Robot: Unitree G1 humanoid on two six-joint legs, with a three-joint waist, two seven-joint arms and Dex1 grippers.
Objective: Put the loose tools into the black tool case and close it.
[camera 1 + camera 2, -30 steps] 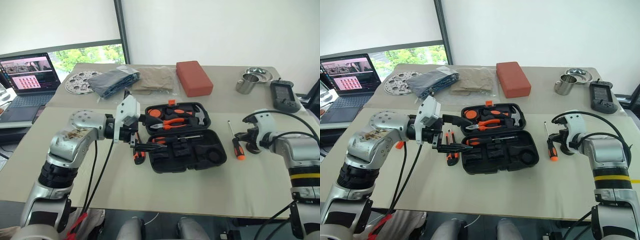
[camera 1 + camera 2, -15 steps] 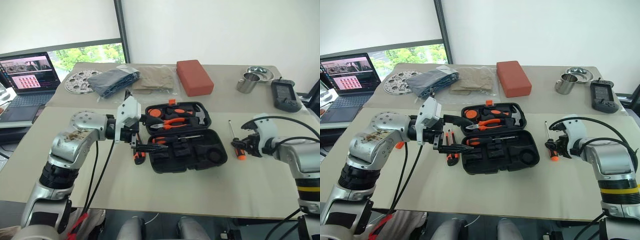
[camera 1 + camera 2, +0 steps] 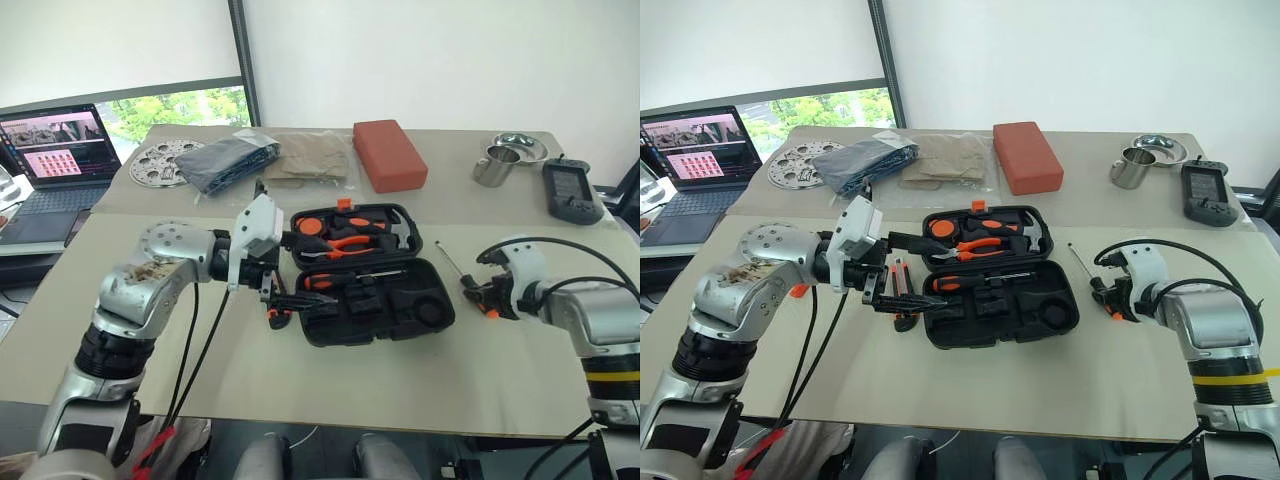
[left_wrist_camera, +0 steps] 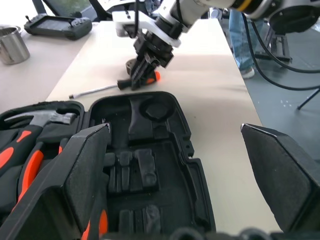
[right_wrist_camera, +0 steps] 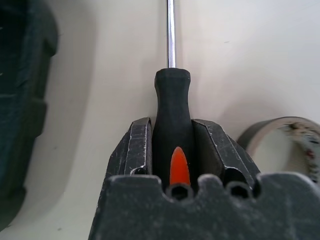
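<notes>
Screwdriver (image 5: 172, 130) clamped in right jaws, beside the open case's (image 3: 372, 302) right edge; left jaws wide.

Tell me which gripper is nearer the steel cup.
Right. The right gripper, shut on a screwdriver, sits nearer the steel cup; the left gripper hovers across the black tool case.

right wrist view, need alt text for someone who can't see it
The right tool is closed on the black-and-orange handle of a screwdriver, whose steel shaft runs away across the beige table. A grey roll lies just beside the tool, and the edge of the black tool case sits on the other side.
</notes>
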